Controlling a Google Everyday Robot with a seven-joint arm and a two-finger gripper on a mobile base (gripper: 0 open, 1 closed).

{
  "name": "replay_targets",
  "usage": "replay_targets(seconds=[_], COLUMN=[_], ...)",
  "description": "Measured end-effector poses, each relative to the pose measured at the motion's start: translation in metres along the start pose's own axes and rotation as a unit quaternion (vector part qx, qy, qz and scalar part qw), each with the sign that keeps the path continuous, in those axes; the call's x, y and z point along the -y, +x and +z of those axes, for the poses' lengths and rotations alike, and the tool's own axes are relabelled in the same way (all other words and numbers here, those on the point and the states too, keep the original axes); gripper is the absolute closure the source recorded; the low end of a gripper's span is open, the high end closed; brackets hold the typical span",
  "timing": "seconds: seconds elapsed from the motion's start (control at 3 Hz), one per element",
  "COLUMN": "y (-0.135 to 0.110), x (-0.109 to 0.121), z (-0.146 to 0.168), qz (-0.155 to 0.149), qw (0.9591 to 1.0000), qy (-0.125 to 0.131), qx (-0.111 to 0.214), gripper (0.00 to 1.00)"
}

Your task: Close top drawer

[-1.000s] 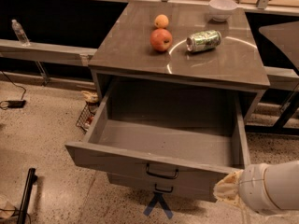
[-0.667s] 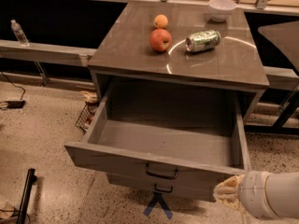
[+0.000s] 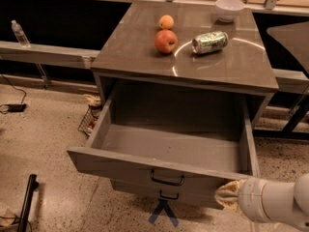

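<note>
The top drawer (image 3: 120, 164) of the grey-brown cabinet is pulled far out and is empty inside. Its flat front carries a small black centre handle (image 3: 167, 179). My gripper (image 3: 228, 196), tan-tipped on a white arm, is low at the right. It sits just below and in front of the drawer front's right corner. I cannot see contact with the drawer.
On the cabinet top (image 3: 145, 57) lie a red apple (image 3: 165, 41), an orange (image 3: 166, 21), a green can on its side (image 3: 209, 42) and a white bowl (image 3: 229, 8). A lower drawer handle (image 3: 169, 195) shows below. A wire basket (image 3: 89, 120) stands left of the cabinet. A blue tape mark (image 3: 163, 212) is on the floor.
My gripper and arm have shifted slightly left and down near the drawer front's right corner. The drawer is as far out as before.
</note>
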State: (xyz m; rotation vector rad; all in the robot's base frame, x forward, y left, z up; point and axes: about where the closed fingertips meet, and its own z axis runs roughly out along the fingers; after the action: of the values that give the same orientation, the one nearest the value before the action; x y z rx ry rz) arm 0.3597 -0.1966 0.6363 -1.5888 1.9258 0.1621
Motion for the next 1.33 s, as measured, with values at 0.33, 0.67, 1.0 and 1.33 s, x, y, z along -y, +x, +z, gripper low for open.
replay_targets(seconds=[0.33,0.67,1.0,1.33], y=[-0.001,-0.005,-0.007,-0.006], x=[0.017,0.037,0.068,0.101], z=[0.014,0.02,0.028,0.036], qz=[0.016,0.003,-0.039,-0.077], qw=[0.9992,0.9981,0.9952,0.9905], qy=[0.031,0.061,0.087,0.105], qx=[0.019,0.007,-0.021,-0.046], gripper=[1.0,1.0,1.0,1.0])
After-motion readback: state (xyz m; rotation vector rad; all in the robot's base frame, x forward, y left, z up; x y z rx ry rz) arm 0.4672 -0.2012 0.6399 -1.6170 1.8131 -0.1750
